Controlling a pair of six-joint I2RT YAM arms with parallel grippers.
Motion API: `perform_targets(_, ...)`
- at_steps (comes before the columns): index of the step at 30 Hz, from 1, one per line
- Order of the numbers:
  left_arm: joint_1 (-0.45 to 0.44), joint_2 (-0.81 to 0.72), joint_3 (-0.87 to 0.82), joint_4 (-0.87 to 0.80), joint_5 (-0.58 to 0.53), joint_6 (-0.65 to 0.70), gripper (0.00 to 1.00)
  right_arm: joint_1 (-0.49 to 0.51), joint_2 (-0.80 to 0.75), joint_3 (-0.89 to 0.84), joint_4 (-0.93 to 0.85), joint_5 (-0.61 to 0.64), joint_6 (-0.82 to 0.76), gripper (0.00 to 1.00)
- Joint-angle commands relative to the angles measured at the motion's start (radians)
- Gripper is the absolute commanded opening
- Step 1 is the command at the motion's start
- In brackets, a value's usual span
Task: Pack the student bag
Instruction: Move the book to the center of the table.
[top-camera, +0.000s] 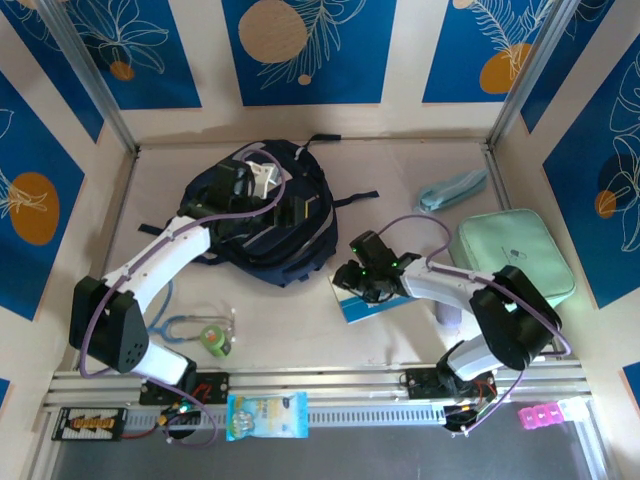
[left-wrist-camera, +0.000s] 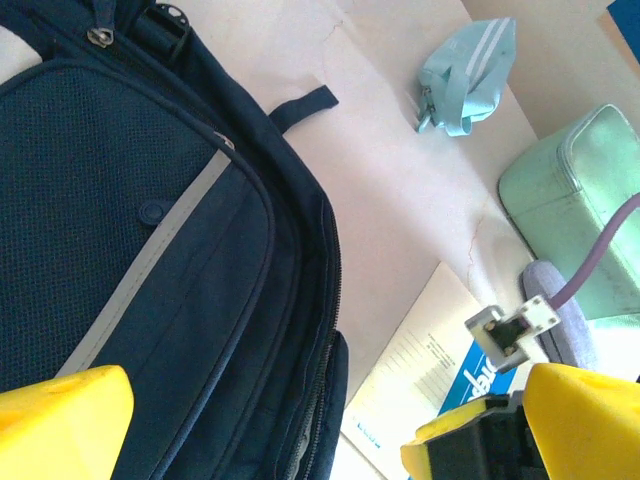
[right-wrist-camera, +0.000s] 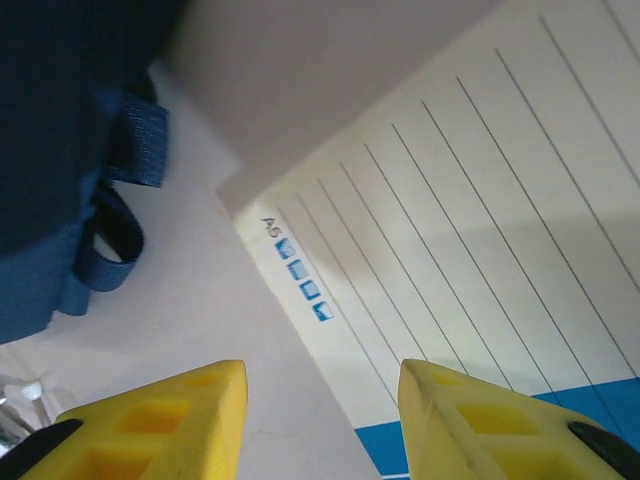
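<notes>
From the overhead camera I had the student bag (top-camera: 262, 215) lying flat toward the back of the table (top-camera: 400, 170), left of centre, its straps trailing out to the side. A pale blue striped pouch (top-camera: 452, 190) sat well apart from it near the back right corner. A mint-green zip case (top-camera: 515, 255) lay along the right side. In front of the bag, to its right, a lined notebook (top-camera: 365, 303) with a blue band lay flat, and a small greyish-lilac object (top-camera: 447, 318) lay between it and the green case. Near the left arm's base I saw a blue looped tube (top-camera: 185, 325) beside a green roll (top-camera: 215, 340). A snack packet (top-camera: 266, 415) and a pink box (top-camera: 545, 415) rested on the front rail.

The left arm itself reached across the bag's near left side. Its cable crossed the top of the bag.

The left gripper (left-wrist-camera: 310, 415) hung over the bag's front panel with its yellow fingers spread as wide as they go. It held nothing, and I could not tell whether it touched the fabric.

The right gripper (right-wrist-camera: 320, 400) pointed down at the notebook's edge nearest the bag. Its jaws were partly apart, one finger over bare table and the other over the lined page. Nothing was pinched between them. I could not tell whether the tips touched the paper.
</notes>
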Motion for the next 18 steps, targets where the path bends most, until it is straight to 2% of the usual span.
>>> perform_targets(1, -0.003, -0.004, 0.031, 0.001, -0.002, 0.012, 1.0, 0.016, 0.045, 0.007, -0.031, -0.025, 0.05, 0.45)
perform_targets(7, -0.004, 0.018, 0.025, 0.014, 0.022, 0.01, 1.0, 0.031, 0.055, 0.004, -0.188, -0.059, 0.034, 0.45)
perform_targets(13, -0.032, 0.103, 0.064, -0.01, 0.051, 0.0, 0.99, 0.03, -0.104, -0.075, -0.437, -0.028, -0.001, 0.46)
perform_targets(18, -0.117, 0.176, 0.098, 0.005, 0.048, -0.058, 0.98, -0.089, -0.232, -0.025, -0.572, 0.011, -0.063, 0.46)
